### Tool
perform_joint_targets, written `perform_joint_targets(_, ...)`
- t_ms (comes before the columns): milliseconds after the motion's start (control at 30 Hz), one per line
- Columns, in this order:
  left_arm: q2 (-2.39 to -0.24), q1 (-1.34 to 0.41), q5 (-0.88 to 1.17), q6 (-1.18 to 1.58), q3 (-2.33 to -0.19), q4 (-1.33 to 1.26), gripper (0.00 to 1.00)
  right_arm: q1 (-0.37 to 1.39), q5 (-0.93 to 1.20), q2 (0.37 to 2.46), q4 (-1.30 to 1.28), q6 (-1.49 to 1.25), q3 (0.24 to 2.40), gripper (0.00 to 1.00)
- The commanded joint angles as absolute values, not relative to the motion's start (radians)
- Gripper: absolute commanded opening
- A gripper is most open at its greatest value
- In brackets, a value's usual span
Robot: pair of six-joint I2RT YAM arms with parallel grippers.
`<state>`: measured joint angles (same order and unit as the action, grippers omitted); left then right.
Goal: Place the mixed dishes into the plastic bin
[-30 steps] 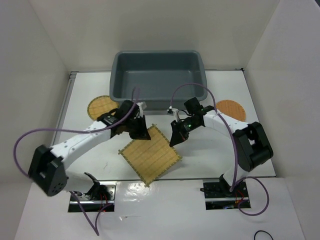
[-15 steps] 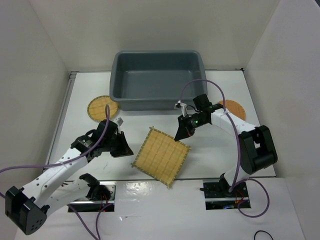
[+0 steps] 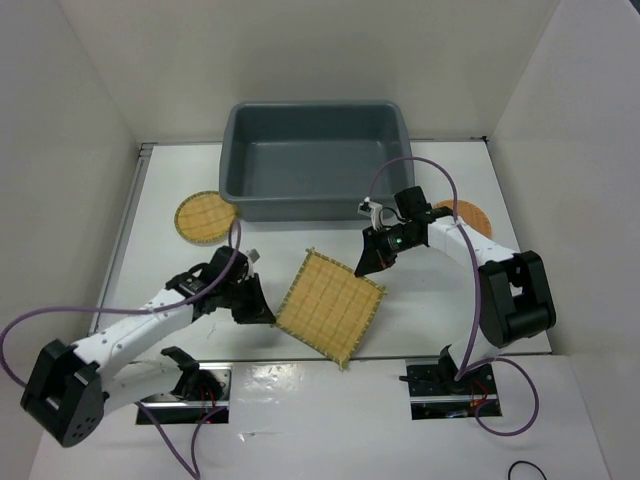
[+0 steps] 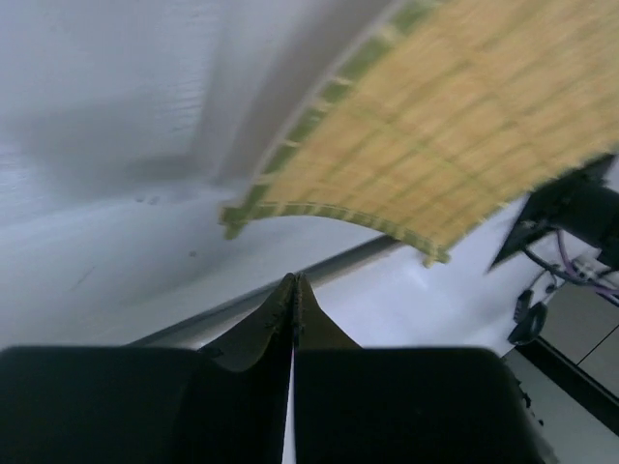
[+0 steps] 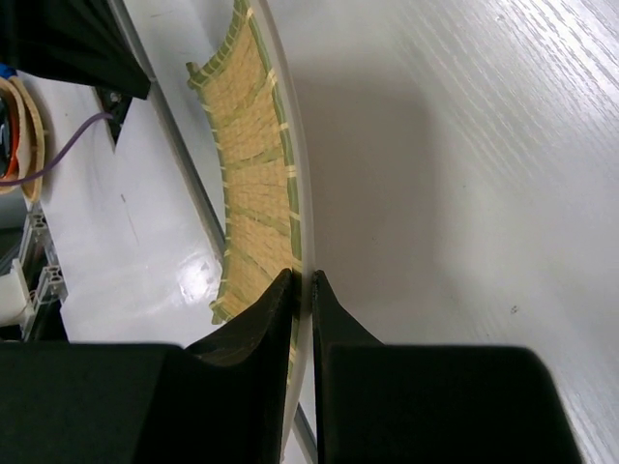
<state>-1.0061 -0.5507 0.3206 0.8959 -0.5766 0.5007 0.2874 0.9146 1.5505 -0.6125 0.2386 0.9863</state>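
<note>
Slippage worries me: my right gripper (image 3: 369,264) pinches the mat (image 3: 330,305) by one thin edge, and it sags outside the bin (image 3: 236,150), on its near side. My left gripper (image 3: 261,311), pressed together and empty, offers no support.

Yellow slatted mat (image 3: 330,306) with green edging, dark grey bin (image 3: 300,205), orange-brown woven disc (image 3: 472,216)

No text, label, brand or number can be read in any of the three views. All surfaces that show are plain, with no printing or sign.
</note>
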Motion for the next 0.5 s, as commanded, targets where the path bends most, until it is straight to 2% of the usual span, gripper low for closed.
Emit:
perform_joint_targets(0,-1.116,-0.545,0.37,0.894,-0.545,0.402,0.0,0.281,0.899,1.509,-0.551,0.229,0.98,0.0)
perform_joint_targets(467,-1.477,-0.607,0.359,0.885,-0.624,0.218,0.0,0.244,0.922,1.538,-0.541,0.219,0.971,0.0)
